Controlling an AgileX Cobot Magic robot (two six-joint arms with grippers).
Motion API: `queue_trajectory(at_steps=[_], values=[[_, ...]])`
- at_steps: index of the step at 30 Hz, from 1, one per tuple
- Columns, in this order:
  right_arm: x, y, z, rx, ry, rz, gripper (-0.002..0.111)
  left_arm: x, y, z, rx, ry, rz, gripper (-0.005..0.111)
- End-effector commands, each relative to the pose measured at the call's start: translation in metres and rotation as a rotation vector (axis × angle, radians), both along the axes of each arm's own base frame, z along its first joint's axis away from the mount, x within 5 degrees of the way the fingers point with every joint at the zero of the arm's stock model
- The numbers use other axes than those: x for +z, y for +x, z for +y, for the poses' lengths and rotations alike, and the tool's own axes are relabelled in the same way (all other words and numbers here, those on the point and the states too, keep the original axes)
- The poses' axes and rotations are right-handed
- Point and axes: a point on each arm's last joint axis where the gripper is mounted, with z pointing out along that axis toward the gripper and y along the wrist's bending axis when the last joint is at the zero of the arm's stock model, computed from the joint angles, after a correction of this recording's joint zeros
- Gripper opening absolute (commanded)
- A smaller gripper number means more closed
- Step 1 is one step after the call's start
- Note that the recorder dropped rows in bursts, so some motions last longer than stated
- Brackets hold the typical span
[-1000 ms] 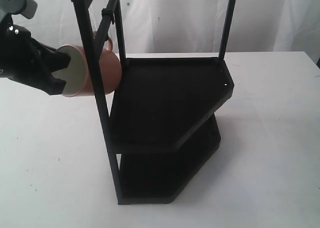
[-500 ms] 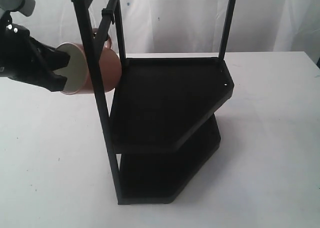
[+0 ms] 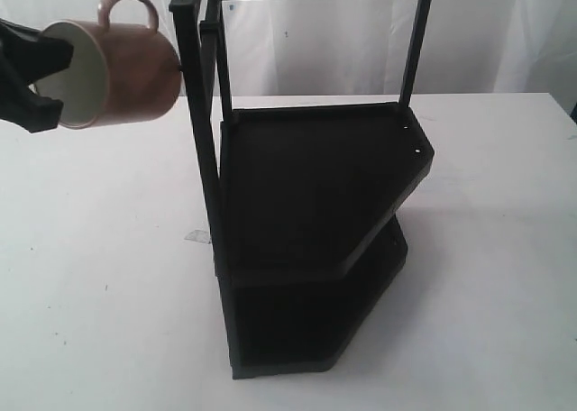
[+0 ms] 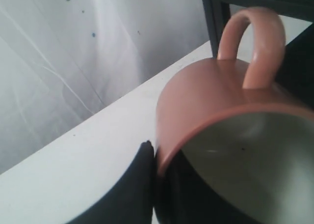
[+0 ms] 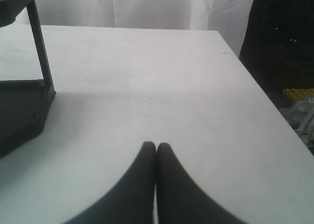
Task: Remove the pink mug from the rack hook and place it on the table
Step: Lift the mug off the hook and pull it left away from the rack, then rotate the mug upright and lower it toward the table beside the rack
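The pink mug (image 3: 126, 68) hangs in the air at the upper left, lying on its side with its cream inside facing left and its loop handle (image 4: 255, 42) pointing up. My left gripper (image 3: 54, 77) is shut on its rim, one finger (image 4: 140, 180) outside the wall and the other inside. The mug's base is close to the front post of the black rack (image 3: 315, 177), and its handle is free of the top bar. I cannot make out the rack hook. The white table (image 3: 99, 276) lies well below the mug. My right gripper (image 5: 156, 146) is shut and empty over bare tabletop.
The two-shelf rack (image 5: 24, 106) stands mid-table with both shelves bare. A white curtain hangs behind the table. The table's right edge (image 5: 274, 111) drops off to a dark floor with yellow clutter.
The mug has risen and moved left, away from the rack's top bar, and its handle now points up. The rack has shifted a little to the right.
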Motion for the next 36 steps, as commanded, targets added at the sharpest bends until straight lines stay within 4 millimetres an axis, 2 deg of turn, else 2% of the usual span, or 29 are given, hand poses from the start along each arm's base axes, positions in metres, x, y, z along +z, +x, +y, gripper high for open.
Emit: queue_trajectory(at_steps=[1, 7, 14, 21, 24, 25, 27, 31, 33, 36], values=[[0.000, 0.000, 0.000, 0.005, -0.011, -0.003, 0.000, -0.002, -0.001, 0.010, 0.018, -0.012, 0.052, 0.000], [0.000, 0.000, 0.000, 0.005, -0.011, -0.003, 0.000, -0.010, 0.006, 0.016, 0.039, -0.016, 0.099, 0.000], [0.000, 0.000, 0.000, 0.005, -0.011, -0.003, 0.000, -0.022, 0.017, 0.014, 0.082, -0.144, 0.206, 0.000], [0.000, 0.000, 0.000, 0.005, -0.011, -0.003, 0.000, -0.013, 0.025, 0.004, -0.023, -0.131, 0.443, 0.000], [0.000, 0.000, 0.000, 0.005, -0.011, -0.003, 0.000, -0.015, 0.032, 0.013, 0.078, -0.074, 0.567, 0.000], [0.000, 0.000, 0.000, 0.005, -0.011, -0.003, 0.000, -0.023, 0.037, 0.021, 0.165, -0.024, 0.663, 0.000], [0.000, 0.000, 0.000, 0.005, -0.011, -0.003, 0.000, -0.039, 0.045, 0.026, 0.229, 0.024, 0.760, 0.000], [0.000, 0.000, 0.000, 0.005, -0.011, -0.003, 0.000, -0.064, 0.055, 0.013, 0.136, 0.030, 0.895, 0.000], [0.000, 0.000, 0.000, 0.005, -0.011, -0.003, 0.000, -0.065, 0.056, 0.001, 0.068, -0.002, 0.908, 0.000], [0.000, 0.000, 0.000, 0.005, -0.011, -0.003, 0.000, -0.061, 0.053, -0.004, -0.019, 0.016, 0.922, 0.000]])
